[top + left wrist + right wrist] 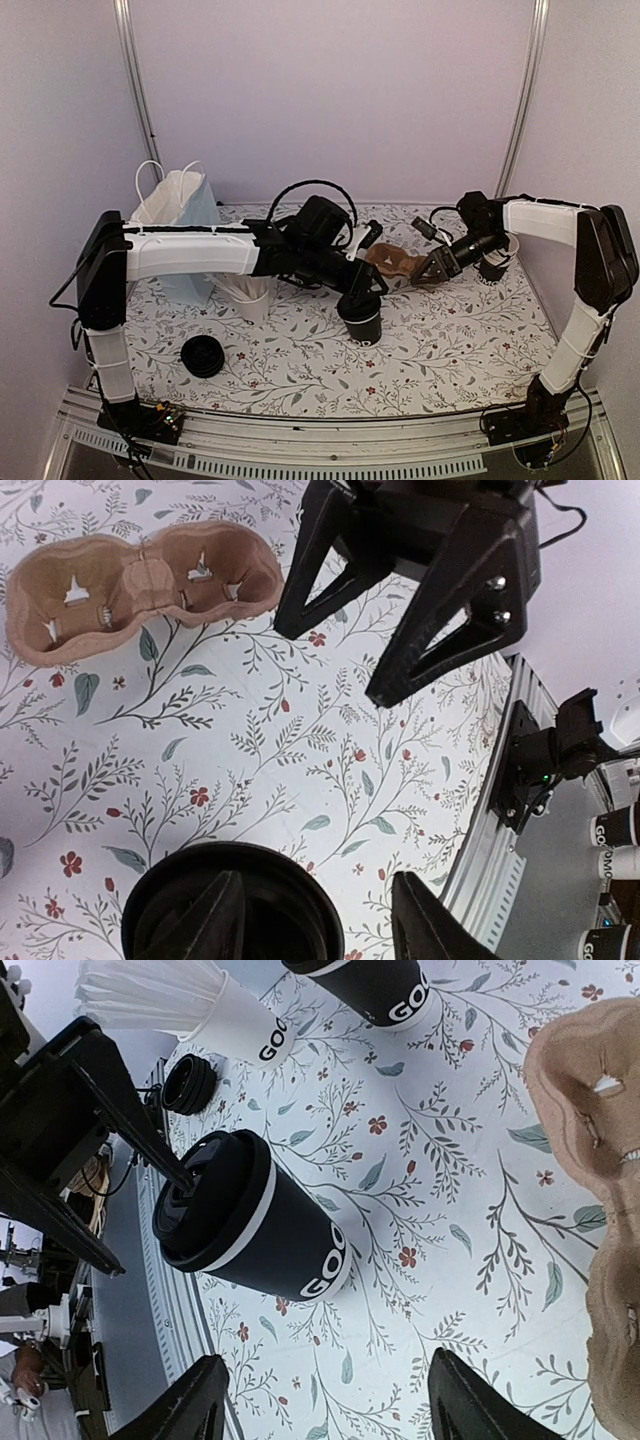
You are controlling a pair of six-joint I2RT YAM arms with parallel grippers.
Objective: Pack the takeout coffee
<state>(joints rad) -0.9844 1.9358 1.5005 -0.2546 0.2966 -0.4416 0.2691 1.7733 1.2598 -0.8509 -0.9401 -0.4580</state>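
The takeout coffee (362, 322), a black lidded cup, stands upright on the flowered table (450, 350) near the middle. My left gripper (362, 292) hovers right over it, open; one finger tip sits over the lid (230, 910) and the other hangs outside the rim. In the right wrist view the cup (265, 1225) stands free with that finger (140, 1130) at its lid. My right gripper (330, 1410) is open and empty, over the table at the right end of a brown cardboard cup carrier (395, 262).
A white paper bag (180, 200) stands at the back left. A white cup holding white pieces (250, 297) is beside the left arm. A pile of black lids (203, 355) lies front left. An unlidded black cup stands at the right.
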